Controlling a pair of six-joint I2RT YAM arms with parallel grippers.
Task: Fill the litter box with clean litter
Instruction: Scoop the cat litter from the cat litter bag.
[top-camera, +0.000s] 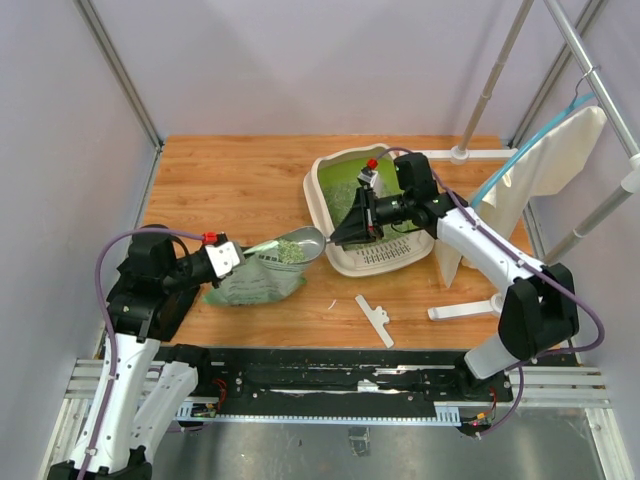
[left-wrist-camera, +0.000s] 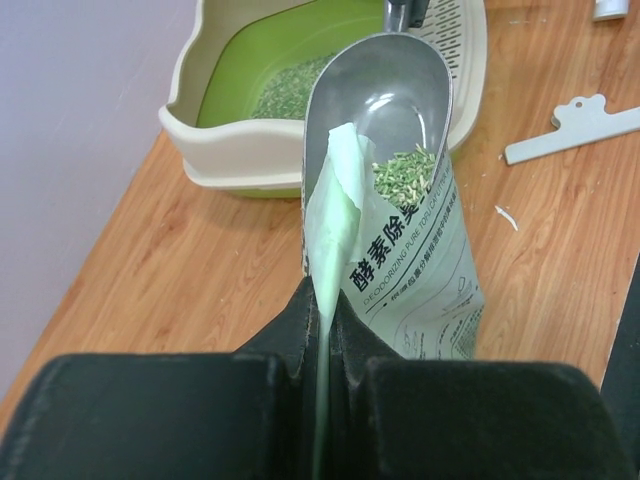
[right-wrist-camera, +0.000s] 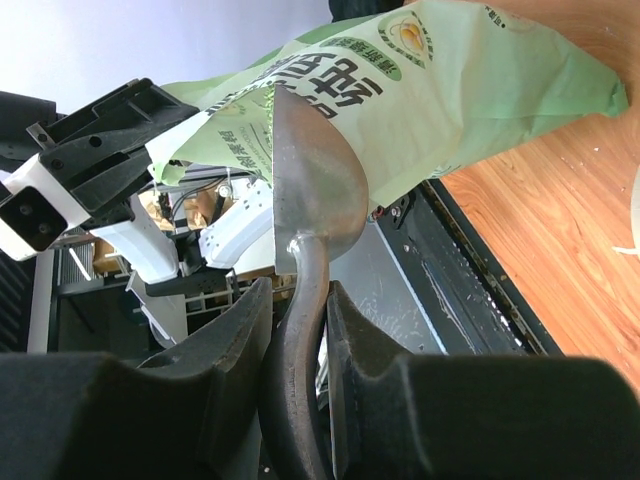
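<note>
Items as I see them from the console. Wooden table (top-camera: 230, 170): under everything below. Litter box (top-camera: 385, 260), cream rim with green inside, sits at the centre-right of the table; from the left wrist camera its near wall (left-wrist-camera: 235, 150) is in plain view. Clean litter (left-wrist-camera: 290, 90): a thin patch of green-grey granules on the box floor, plus a small heap in the scoop. Metal scoop (top-camera: 300, 245): bowl up, held up at the bag's mouth just left of the box, handle running toward the box. Right gripper (top-camera: 345, 232): clamped on the scoop handle, fingers (right-wrist-camera: 240, 340) pressed against either side of it. The right arm reaches across the box and hides its middle from the overhead camera. Light green printed bag (top-camera: 250, 285): held up in front of the left arm, mouth toward the box. Left gripper (top-camera: 232, 255): closed tight on the bag's upper edge, with the film pinched between the fingertips (left-wrist-camera: 300, 315). That raised flap stands between the left wrist camera and part of the scoop bowl (left-wrist-camera: 385, 100). White flat plastic clip (top-camera: 373, 320): loose on the table near the front edge, apart from bag and box. Small white scrap (top-camera: 332, 305): just left of the clip. White floor stand (top-camera: 465, 310) with a cream cloth (top-camera: 545, 170) hung on it: close against the box's right side, beside the right arm.
</note>
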